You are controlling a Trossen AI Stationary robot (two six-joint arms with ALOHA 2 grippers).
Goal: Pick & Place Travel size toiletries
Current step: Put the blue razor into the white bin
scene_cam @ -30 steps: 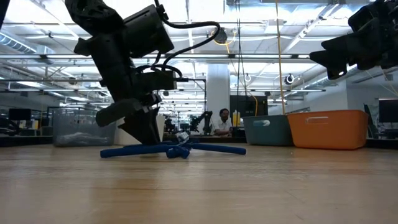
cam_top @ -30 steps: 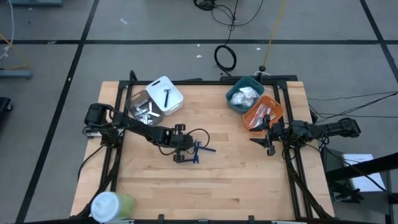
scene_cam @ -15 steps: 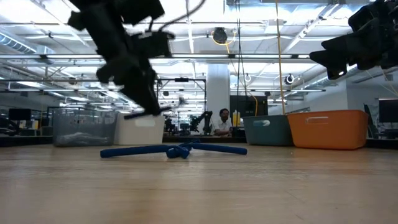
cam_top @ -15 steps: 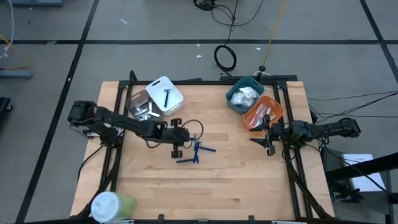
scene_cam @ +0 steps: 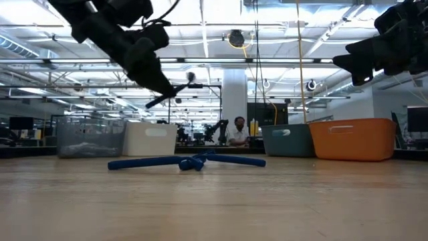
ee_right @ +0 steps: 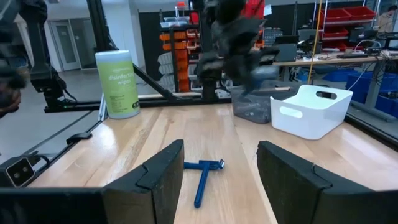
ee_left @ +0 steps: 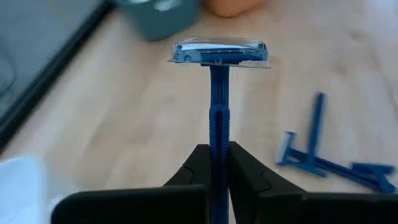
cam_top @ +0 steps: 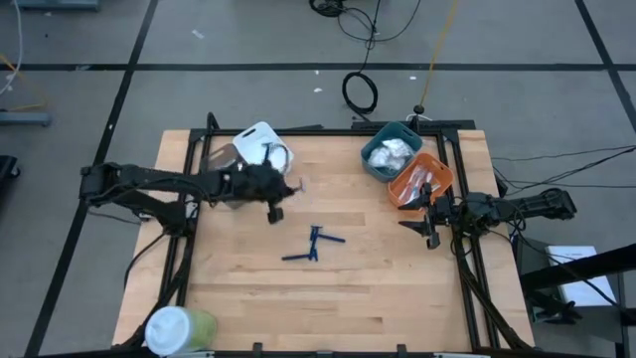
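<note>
Blue plastic is what my left gripper (ee_left: 217, 163) is now pinching: the fingers are fully closed on the handle of one blue razor (ee_left: 217, 93), and its head is standing out in front of them with the clear cap on it. A second ago this gripper was down at the little heap of razors in the middle of the table; now I am carrying it up and back, and in the high view the left gripper (cam_top: 275, 189) is hanging close to the white bin (cam_top: 261, 142) and the clear bin (cam_top: 221, 164) at the far left of the table. So one razor has gone from the heap, and the pick looks good to me because the handle is sitting straight between the fingers. The other blue razors (cam_top: 314, 244) are still lying crossed on the wood, well apart from every bin, so the task is not finished. I judge the next step is to go over the white bin and let go. My right gripper (ee_right: 219, 171) is waiting partly open and empty beside the orange bin (cam_top: 421, 179), with the teal bin (cam_top: 390, 151) just behind that one.
</note>
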